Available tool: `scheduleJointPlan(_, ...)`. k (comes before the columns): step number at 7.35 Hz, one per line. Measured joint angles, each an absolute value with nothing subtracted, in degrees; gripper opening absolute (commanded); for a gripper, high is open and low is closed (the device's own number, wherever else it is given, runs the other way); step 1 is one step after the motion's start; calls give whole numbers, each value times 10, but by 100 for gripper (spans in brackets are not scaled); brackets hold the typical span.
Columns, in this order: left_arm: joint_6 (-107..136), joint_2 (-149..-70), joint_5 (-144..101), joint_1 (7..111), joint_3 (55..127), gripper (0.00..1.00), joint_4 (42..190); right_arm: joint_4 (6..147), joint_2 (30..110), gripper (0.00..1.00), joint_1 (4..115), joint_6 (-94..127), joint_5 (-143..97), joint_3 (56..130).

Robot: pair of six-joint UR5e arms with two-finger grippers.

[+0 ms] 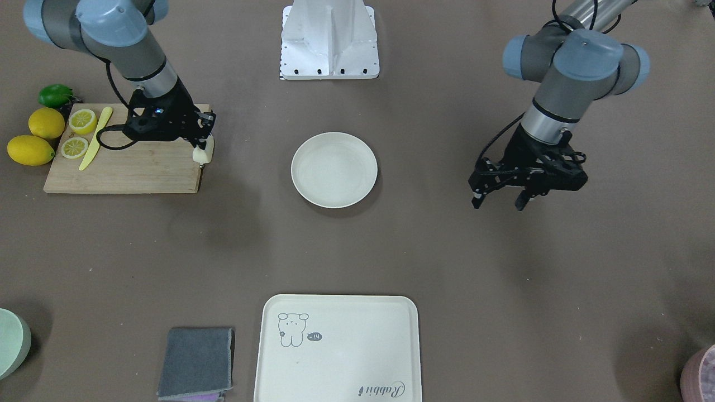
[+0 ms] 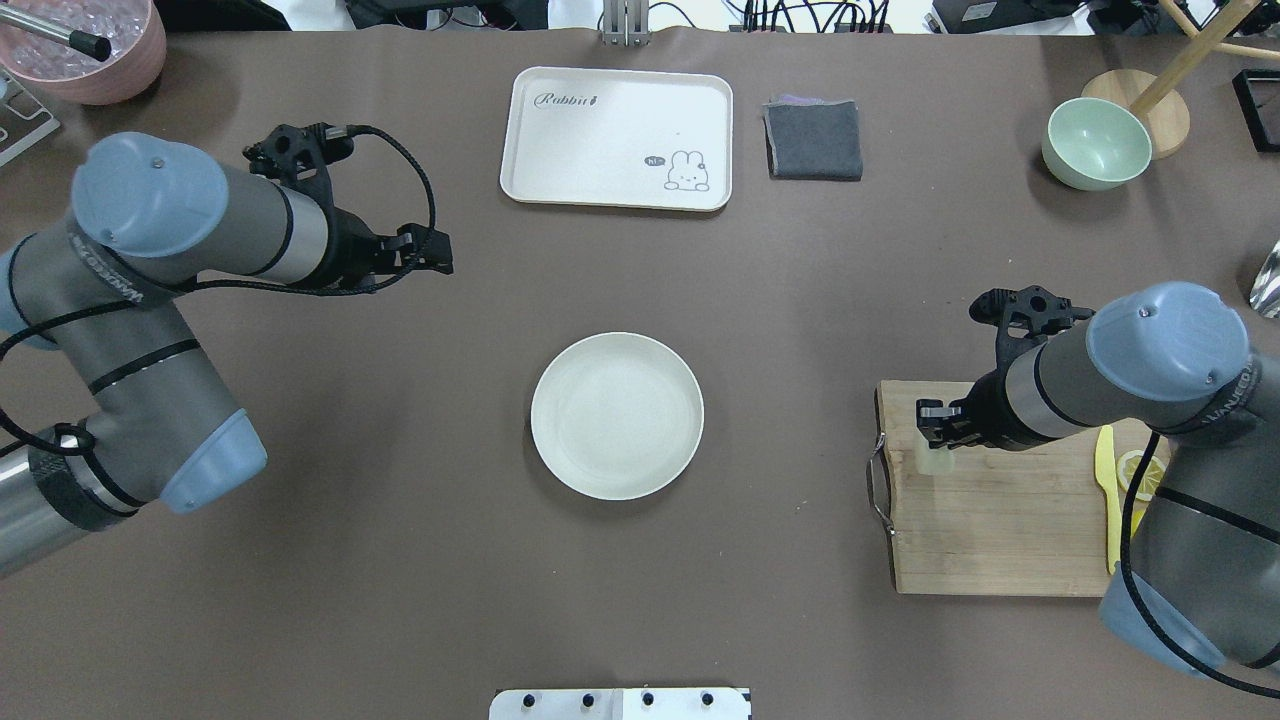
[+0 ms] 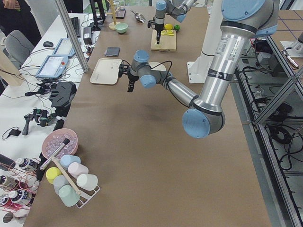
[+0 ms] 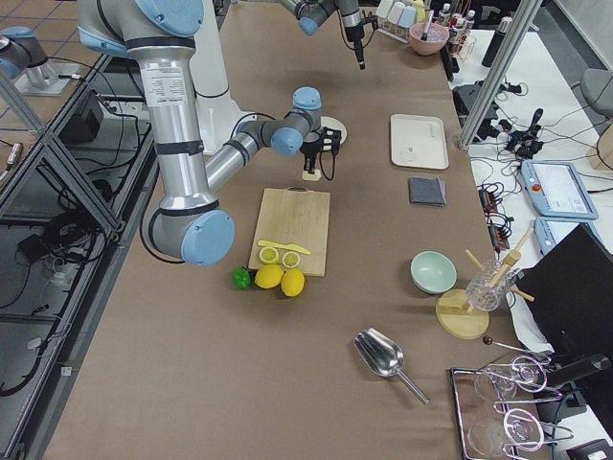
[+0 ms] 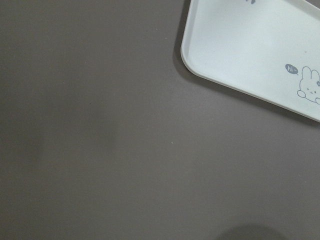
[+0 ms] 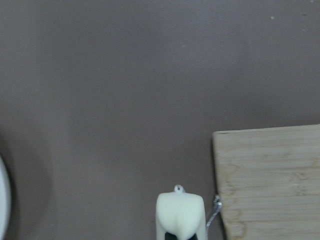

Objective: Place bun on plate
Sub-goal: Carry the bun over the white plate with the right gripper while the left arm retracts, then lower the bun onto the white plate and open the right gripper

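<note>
Brown covering runs across your bench point(image 1: 424, 245), and at its middle the round shallow cream-white plate point(image 1: 334, 170) has nothing on it. The small pale cream-white soft bun point(image 1: 202, 154) is pinched in the right hand point(image 1: 204, 146), at the corner of the pale wooden cutting board point(image 1: 128, 167) nearest the plate and well apart from it. The left hand point(image 1: 498, 204) hangs on the plate's other side with its fingers spread and nothing between them.

By my reading the grasp is made and the rest is yours to do: carry the bun across the open stretch of bench, lower it inside the raised rim, and let go.

The bun is lifted clear of the board, not touching its edge. In the overhead view the right wrist covers most of it. The right wrist camera cuts the bun off at the bottom edge and shows almost nothing of the fingers, only a sliver of the plate's rim at the far left. The left wrist camera shows no fingers, just bench and a corner of the rectangular cream tray point(image 5: 250, 45).
</note>
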State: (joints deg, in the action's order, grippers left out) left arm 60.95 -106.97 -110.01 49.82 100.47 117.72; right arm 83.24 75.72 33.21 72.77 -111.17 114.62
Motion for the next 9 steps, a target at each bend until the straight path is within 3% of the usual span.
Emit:
scheduleJointPlan(3, 447, -990, -1149, 583, 1002, 98, 1220, 911, 621, 0, 294, 734, -1073, 1102)
scheduleJointPlan(6, 411, -956, -1152, 623, 980, 98, 1235, 914, 497, 0, 277, 734, -1040, 974)
scheduleJointPlan(9, 356, -919, -1154, 650, 968, 98, 1234, 900, 461, 0, 262, 731, -1023, 921)
